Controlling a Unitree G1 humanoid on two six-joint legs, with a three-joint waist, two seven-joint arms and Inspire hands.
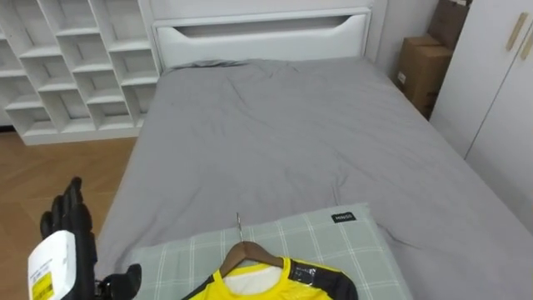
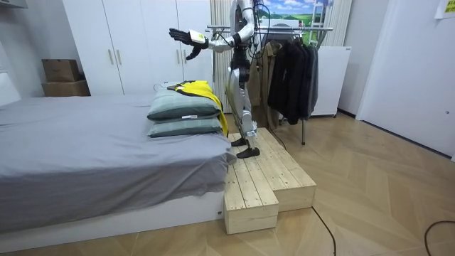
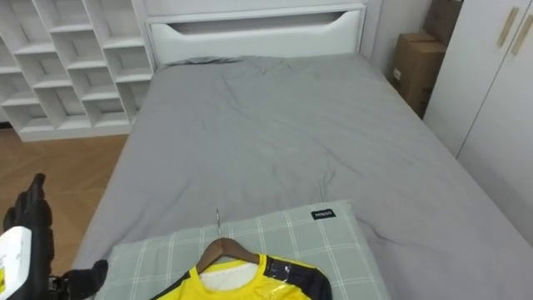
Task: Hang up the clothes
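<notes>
A yellow shirt (image 1: 279, 283) with dark trim lies on a wooden hanger (image 1: 248, 252), whose metal hook points toward the headboard. Shirt and hanger rest on a green checked pillow (image 1: 341, 242) at the near end of the grey bed (image 1: 283, 133). My left hand (image 1: 71, 218) is raised left of the pillow, above the bed's edge, open, its fingers pointing forward and thumb out, apart from the shirt. In the room view I stand on a wooden platform (image 2: 263, 178) at the bed's end, with that arm held out over the stacked pillows (image 2: 185, 108). A clothes rack (image 2: 288, 30) stands behind me.
Dark garments (image 2: 291, 71) hang on the rack. A white cubby shelf (image 1: 75, 67) lines the far left wall beside the white headboard (image 1: 262, 37). Cardboard boxes (image 1: 420, 71) and white wardrobe doors (image 1: 491, 92) stand to the right of the bed.
</notes>
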